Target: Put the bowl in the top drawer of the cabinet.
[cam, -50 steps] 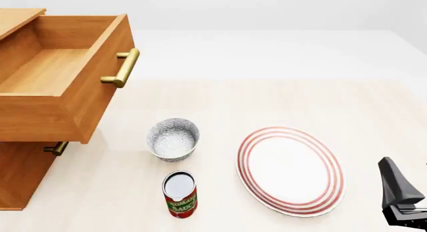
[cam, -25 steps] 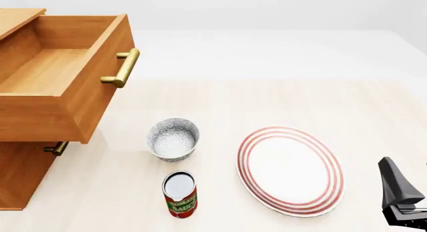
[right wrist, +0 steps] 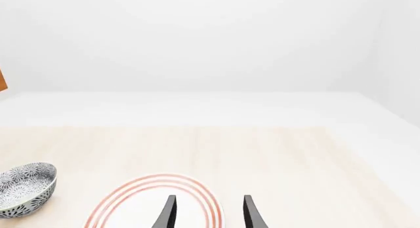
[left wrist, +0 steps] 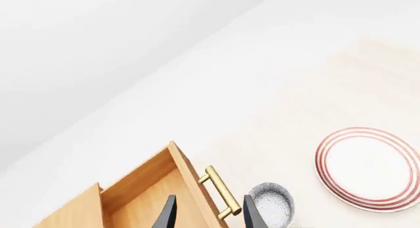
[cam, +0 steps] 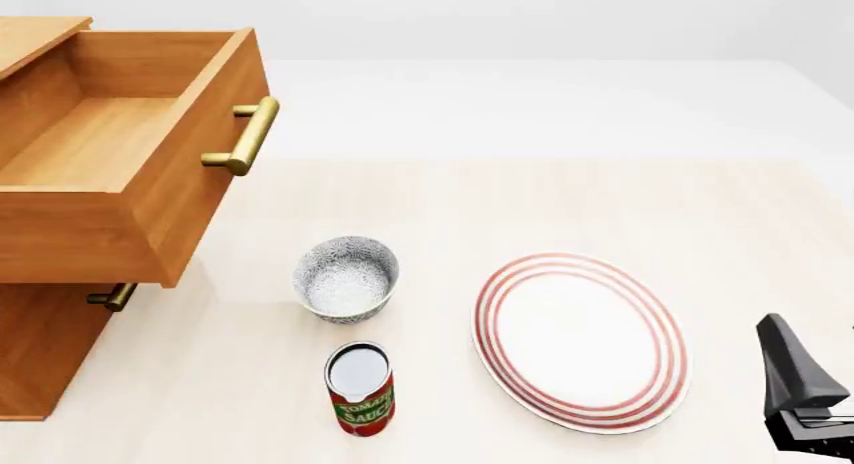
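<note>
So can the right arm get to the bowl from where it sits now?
Probably yes. The right gripper is open at the table's near right edge, and only the flat plate lies between it and the bowl; the can stands nearer, off that line.

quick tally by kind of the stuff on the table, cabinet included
bowl: 1
plate: 1
can: 1
cabinet: 1
Total: 4
</note>
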Motion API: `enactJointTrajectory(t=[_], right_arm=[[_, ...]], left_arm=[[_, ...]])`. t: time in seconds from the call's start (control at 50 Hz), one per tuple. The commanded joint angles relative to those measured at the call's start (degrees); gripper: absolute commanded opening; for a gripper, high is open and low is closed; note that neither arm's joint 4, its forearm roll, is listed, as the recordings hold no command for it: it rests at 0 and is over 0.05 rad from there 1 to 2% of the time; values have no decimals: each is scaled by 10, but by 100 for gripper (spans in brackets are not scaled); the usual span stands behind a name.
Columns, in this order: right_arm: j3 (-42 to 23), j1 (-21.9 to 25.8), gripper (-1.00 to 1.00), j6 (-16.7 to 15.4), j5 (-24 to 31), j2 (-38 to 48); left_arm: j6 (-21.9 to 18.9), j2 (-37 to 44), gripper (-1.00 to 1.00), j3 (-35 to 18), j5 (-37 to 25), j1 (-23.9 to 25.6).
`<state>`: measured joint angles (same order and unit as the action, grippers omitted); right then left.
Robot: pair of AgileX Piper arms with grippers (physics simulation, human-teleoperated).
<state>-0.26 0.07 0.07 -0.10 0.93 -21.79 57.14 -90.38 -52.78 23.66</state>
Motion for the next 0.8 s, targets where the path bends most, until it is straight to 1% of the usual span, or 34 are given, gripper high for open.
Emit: enactJointTrajectory(t=[0.02, 0.04, 0.08, 0.12, 0.14, 0.16, 0.2, 0.22, 0.24, 0.28, 0.3, 0.34, 0.44, 0.46, 0.52, 0.56, 0.58, 0.62, 0.66, 0.68, 0.72, 0.74, 0.76, 0.78, 0.8], right_arm=[[0, 0, 100, 0, 0, 0], [0, 0, 100, 0, 0, 0], [0, 0, 100, 0, 0, 0], [0, 0, 100, 0, 0, 0], [0, 0, 100, 0, 0, 0], [0, 0, 100, 0, 0, 0], [0, 0, 100, 0, 0, 0], [0, 0, 100, 0, 0, 0], [0, 0, 100, 0, 0, 0], [0, 0, 100, 0, 0, 0], [0, 0, 100, 0, 0, 0], [0, 0, 100, 0, 0, 0], [0, 0, 100, 0, 0, 0], [0, 0, 100, 0, 0, 0], [0, 0, 100, 0, 0, 0], [0, 0, 100, 0, 0, 0], [0, 0, 100, 0, 0, 0], [0, 0, 100, 0, 0, 0], [0, 0, 100, 0, 0, 0], [0, 0, 100, 0, 0, 0], [0, 0, 100, 0, 0, 0], [0, 0, 100, 0, 0, 0], [0, 0, 100, 0, 0, 0], [0, 0, 100, 0, 0, 0], [0, 0, 100, 0, 0, 0]], left_arm=[[-27, 90, 100, -113, -69, 49], [-23, 100, 100, -136, -76, 47], [-19, 118, 100, -165, -93, 58], [-20, 125, 100, -174, -98, 58], [-15, 153, 100, -206, -123, 68], [-12, 167, 100, -230, -134, 66], [-12, 168, 100, -232, -135, 66], [-5, 203, 100, -267, -167, 80], [3, 216, 100, -260, -171, 90], [5, 227, 100, -256, -171, 94], [16, 236, 100, -263, -171, 93], [18, 254, 100, -266, -171, 88], [16, 276, 100, -268, -171, 97], [25, 289, 100, -278, -171, 101], [30, 301, 100, -275, -171, 110], [30, 301, 100, -275, -171, 110], [32, 311, 100, -263, -171, 118], [27, 315, 100, -259, -171, 119], [28, 324, 100, -268, -171, 118], [16, 328, 100, -264, -171, 114], [15, 334, 100, -271, -170, 115], [12, 335, 100, -264, -170, 116], [13, 333, 100, -253, -171, 129], [24, 334, 100, -251, -170, 131], [27, 335, 100, -247, -167, 129]])
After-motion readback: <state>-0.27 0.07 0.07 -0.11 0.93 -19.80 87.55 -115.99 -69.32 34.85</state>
